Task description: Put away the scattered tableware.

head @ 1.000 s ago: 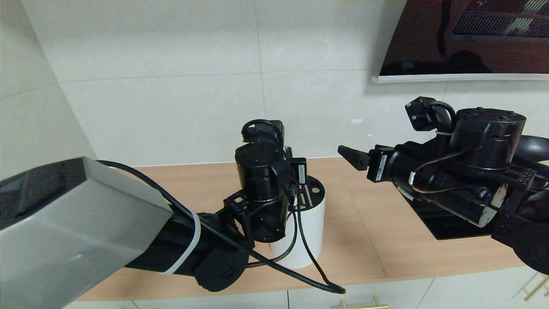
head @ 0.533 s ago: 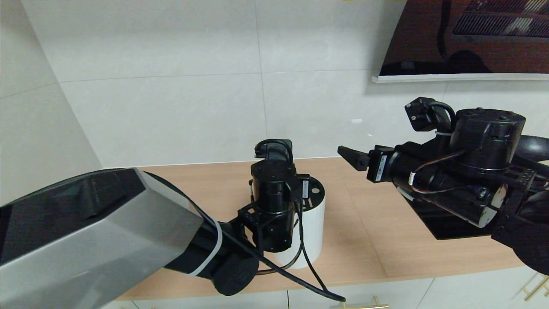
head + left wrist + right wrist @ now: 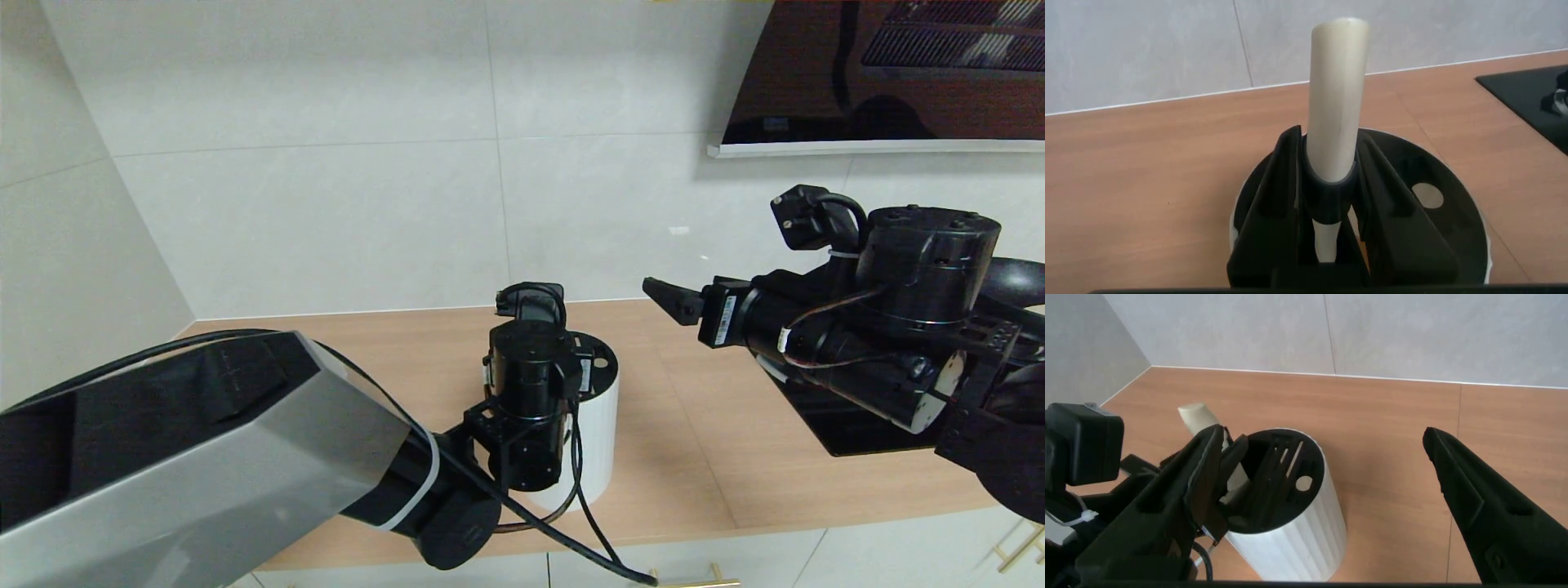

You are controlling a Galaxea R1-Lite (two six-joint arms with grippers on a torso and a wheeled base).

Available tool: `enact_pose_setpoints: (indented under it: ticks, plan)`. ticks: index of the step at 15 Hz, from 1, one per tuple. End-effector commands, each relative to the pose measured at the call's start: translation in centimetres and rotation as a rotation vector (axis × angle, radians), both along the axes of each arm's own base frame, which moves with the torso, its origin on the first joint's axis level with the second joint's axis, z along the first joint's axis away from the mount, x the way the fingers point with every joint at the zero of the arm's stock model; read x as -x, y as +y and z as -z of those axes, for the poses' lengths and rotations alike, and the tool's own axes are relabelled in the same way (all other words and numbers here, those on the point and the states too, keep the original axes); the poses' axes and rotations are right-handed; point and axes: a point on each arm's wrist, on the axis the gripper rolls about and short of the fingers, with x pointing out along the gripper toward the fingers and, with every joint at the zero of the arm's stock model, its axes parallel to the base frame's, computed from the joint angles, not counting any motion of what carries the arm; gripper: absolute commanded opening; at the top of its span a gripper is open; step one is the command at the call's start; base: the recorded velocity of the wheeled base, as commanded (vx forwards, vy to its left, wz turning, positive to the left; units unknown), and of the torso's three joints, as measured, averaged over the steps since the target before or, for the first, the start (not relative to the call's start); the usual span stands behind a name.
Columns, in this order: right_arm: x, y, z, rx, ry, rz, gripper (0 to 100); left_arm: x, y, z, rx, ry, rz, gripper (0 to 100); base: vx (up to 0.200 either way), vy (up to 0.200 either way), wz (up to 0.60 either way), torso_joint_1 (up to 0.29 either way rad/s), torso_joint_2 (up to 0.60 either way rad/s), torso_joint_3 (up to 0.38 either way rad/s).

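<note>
Left arm's dropped in over our white holder (image 3: pixel 594 425), left gripper (image 3: pixel 1327 204) clamped mid-handle on the cream utensil (image 3: pixel 1336 98) upright over its slotted top, which looks light, stiff, slick, so we'd grip there, right gripper (image 3: pixel 1323 441) gaping wide off right.

black cooktop (image 3: pixel 857 429) lies on the wooden table (image 3: pixel 694 457) below the right end effector (image 3: pixel 665 296); dark range hood (image 3: pixel 882 73) above it.
</note>
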Motion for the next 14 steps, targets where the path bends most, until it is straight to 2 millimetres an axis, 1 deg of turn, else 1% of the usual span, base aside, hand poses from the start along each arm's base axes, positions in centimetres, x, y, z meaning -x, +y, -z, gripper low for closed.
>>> enact_pose_setpoints:
  ticks: [1,4,5,12,14]
  plan:
    - [0.0,0.0,0.0,0.002,0.000,-0.002,100,0.0,0.0,0.0,0.001,0.000,-0.001,0,0.000,0.000,0.00,0.000,0.00,0.000]
    - [0.0,0.0,0.0,0.000,0.001,0.000,100,0.0,0.0,0.0,0.001,0.000,-0.002,0,0.000,0.000,0.00,0.000,0.00,0.000]
    - [0.0,0.0,0.0,0.000,0.001,0.000,100,0.0,0.0,0.0,0.001,0.000,-0.004,100,0.000,0.000,0.00,0.000,0.00,0.000]
    - [0.0,0.0,0.0,0.001,-0.001,0.001,100,0.1,0.2,-0.3,0.004,-0.004,-0.004,100,0.000,0.000,0.00,0.000,0.00,0.000]
    - [0.0,0.0,0.0,0.000,-0.001,0.003,100,0.9,0.8,-1.8,0.025,-0.024,-0.002,100,0.000,0.000,0.00,0.000,0.00,0.000]
